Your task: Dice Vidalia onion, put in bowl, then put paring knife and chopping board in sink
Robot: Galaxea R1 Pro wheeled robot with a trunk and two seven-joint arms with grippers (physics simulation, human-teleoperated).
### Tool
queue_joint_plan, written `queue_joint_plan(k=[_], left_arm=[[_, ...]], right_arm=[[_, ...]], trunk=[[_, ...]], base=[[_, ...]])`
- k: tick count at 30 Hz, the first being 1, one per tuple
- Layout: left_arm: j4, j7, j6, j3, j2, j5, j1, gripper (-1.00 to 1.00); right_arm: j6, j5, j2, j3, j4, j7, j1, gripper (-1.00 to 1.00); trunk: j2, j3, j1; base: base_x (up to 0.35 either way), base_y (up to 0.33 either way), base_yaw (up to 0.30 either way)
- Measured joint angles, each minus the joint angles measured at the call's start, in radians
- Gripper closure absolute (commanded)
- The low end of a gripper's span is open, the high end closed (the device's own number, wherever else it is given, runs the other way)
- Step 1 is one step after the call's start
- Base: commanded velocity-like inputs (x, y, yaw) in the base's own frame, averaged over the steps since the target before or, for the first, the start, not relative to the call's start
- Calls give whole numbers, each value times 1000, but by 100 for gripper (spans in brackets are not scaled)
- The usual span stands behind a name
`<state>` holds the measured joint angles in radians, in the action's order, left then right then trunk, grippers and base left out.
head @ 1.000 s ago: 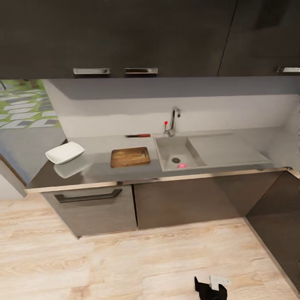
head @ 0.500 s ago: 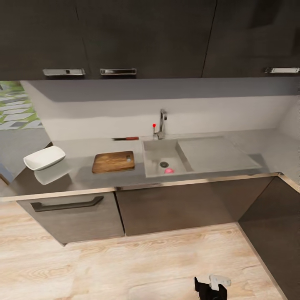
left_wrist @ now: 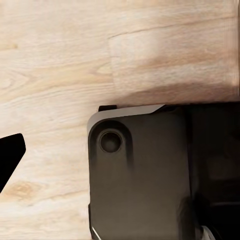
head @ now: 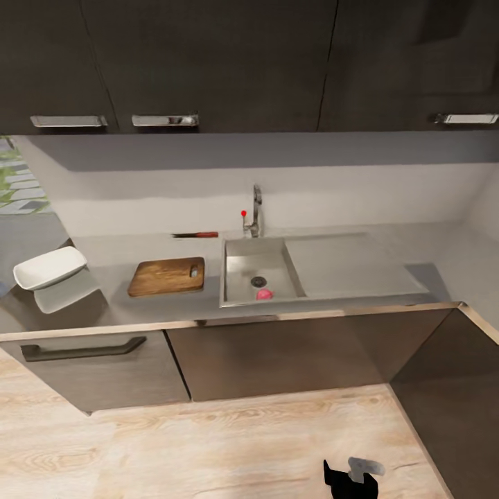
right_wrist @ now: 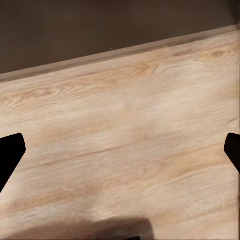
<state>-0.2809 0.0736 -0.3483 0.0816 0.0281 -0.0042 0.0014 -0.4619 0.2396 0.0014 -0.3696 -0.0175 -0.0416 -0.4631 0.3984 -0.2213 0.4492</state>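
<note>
Your onion (head: 264, 294) lies in the sink (head: 239, 267); chopping board (head: 167, 276) just beside it, bowl (head: 50, 267) beyond. Your right gripper (right_wrist: 120, 150) hangs wide over floor (right_wrist: 125, 145); your left I cannot tell.

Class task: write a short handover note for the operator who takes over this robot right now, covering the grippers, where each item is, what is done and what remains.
Grippers: the right gripper is open over bare wooden floor, holding nothing. The left gripper's state cannot be told.
Items: the onion lies in the sink by the drain. The chopping board lies flat on the countertop beside the sink. The knife lies behind the board by the wall. The bowl sits at the countertop's far end, empty.
Done: nothing yet.
Left: fetch onion, dice, fill bowl, put knife and board in sink.
</note>
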Motion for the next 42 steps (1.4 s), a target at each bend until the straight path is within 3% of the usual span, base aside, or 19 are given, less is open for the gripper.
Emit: queue_joint_plan(k=[7,35,42], left_arm=[[-1,-1,-1,0,3,1,0,-100],[-1,-1,-2,1,11,1,0,-100],[-1,-1,-2,0,11,3,0,-100]], right_arm=[[1,0,-1,-1,0,0,0,-100],[3,0,-1,-2,-1,0,0,-100],[3,0,-1,-2,-1,0,1,-100]], trunk=[[0,0,0],[0,0,0],[49,-22,27]], base=[[78,-159,35],[1,-3,1],[0,0,0]])
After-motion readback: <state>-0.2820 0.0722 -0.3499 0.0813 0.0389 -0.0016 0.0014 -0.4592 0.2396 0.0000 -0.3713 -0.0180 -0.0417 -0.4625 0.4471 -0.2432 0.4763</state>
